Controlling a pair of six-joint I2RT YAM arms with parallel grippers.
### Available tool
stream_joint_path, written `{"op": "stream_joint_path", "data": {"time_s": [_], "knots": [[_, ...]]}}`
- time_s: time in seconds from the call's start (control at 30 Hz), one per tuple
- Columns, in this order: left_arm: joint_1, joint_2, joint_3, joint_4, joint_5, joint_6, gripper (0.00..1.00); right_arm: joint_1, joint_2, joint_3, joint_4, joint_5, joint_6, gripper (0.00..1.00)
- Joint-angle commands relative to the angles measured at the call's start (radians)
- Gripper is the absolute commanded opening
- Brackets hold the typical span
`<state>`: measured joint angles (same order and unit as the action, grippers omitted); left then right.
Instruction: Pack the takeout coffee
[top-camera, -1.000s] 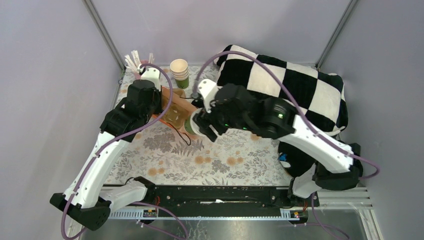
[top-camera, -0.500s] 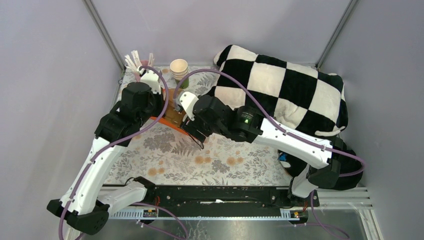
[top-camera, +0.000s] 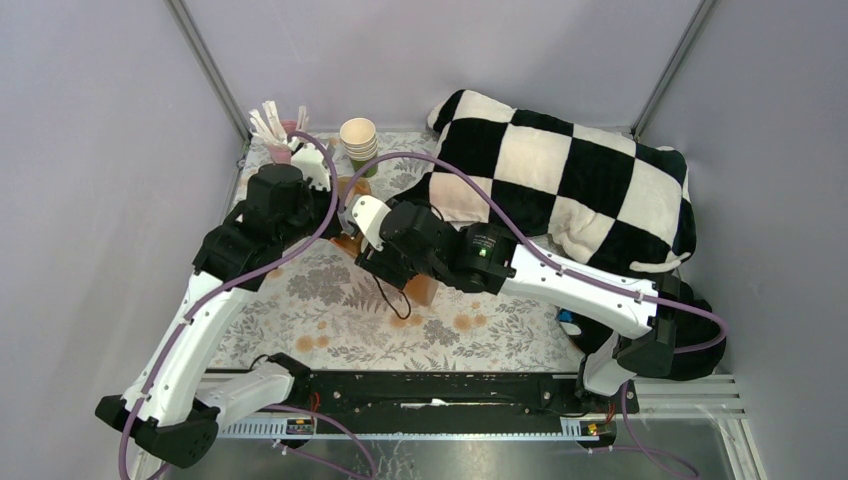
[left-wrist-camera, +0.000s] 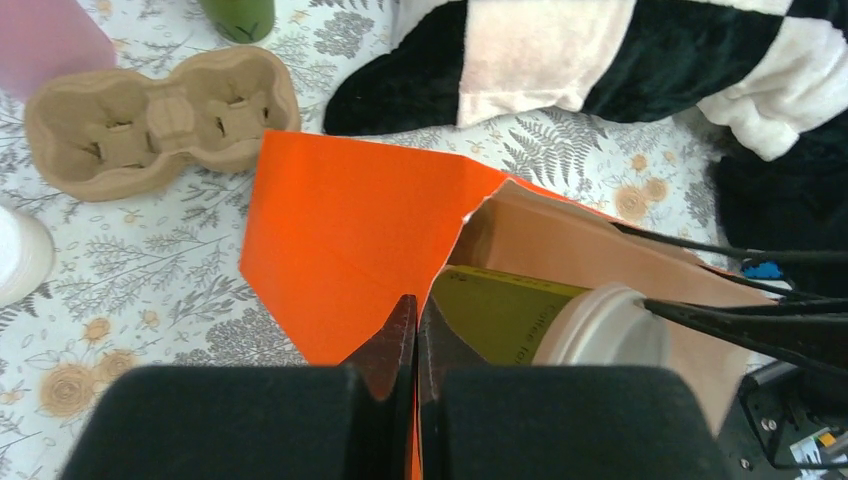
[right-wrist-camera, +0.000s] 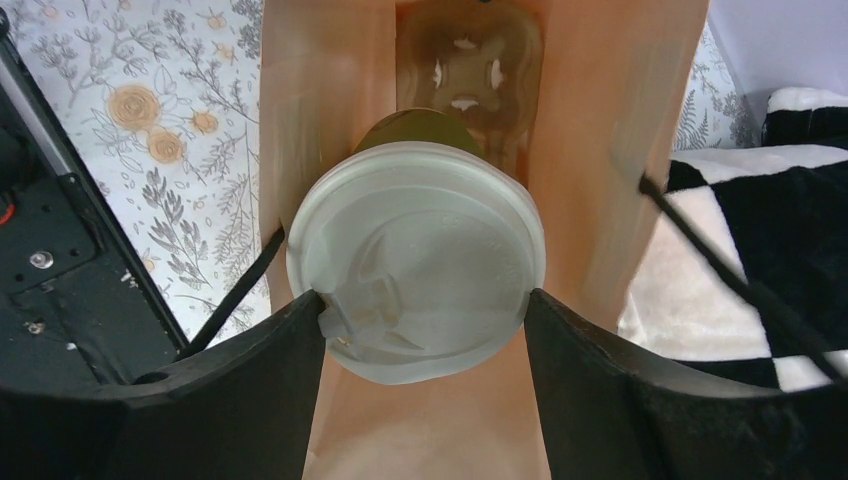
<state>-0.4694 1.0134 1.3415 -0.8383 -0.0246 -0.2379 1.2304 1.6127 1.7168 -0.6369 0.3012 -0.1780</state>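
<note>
The takeout coffee (right-wrist-camera: 415, 255), a green cup (left-wrist-camera: 500, 315) with a round white lid (left-wrist-camera: 605, 325), lies inside the mouth of an orange paper bag (left-wrist-camera: 340, 240) with a brown inside (right-wrist-camera: 610, 150). My right gripper (right-wrist-camera: 425, 310) is shut on the lid's rim, one finger on each side. My left gripper (left-wrist-camera: 416, 310) is shut on the bag's orange edge and holds the mouth apart. In the top view both grippers meet at the back left of the table, left gripper (top-camera: 335, 215) and right gripper (top-camera: 375, 262); the arms hide the cup there.
A cardboard cup carrier (left-wrist-camera: 160, 120) lies just beyond the bag. A stack of lidless cups (top-camera: 359, 140) and a pink holder with sticks (top-camera: 280, 130) stand at the back. A black-and-white checked cushion (top-camera: 570, 180) fills the back right. The bag's black cord handles (right-wrist-camera: 235, 290) hang loose.
My right arm has swung left and lower with the cup, bringing it into the bag's mouth. My left gripper has kept its hold on the bag's edge and shifted slightly.
</note>
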Motion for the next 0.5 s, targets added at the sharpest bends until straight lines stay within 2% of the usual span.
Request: {"op": "stream_joint_path", "data": {"time_s": [0.0, 0.27, 0.47], "knots": [[0.002, -0.035, -0.05, 0.078, 0.077, -0.025, 0.0, 0.007, -0.033, -0.024, 0.057, 0.048, -0.027, 0.73], [0.002, -0.094, -0.178, 0.205, 0.032, -0.014, 0.0, 0.013, -0.007, -0.054, 0.067, 0.063, -0.018, 0.72], [0.002, -0.134, -0.235, 0.261, 0.028, -0.003, 0.0, 0.015, 0.017, -0.059, 0.032, 0.147, -0.009, 0.73]]}}
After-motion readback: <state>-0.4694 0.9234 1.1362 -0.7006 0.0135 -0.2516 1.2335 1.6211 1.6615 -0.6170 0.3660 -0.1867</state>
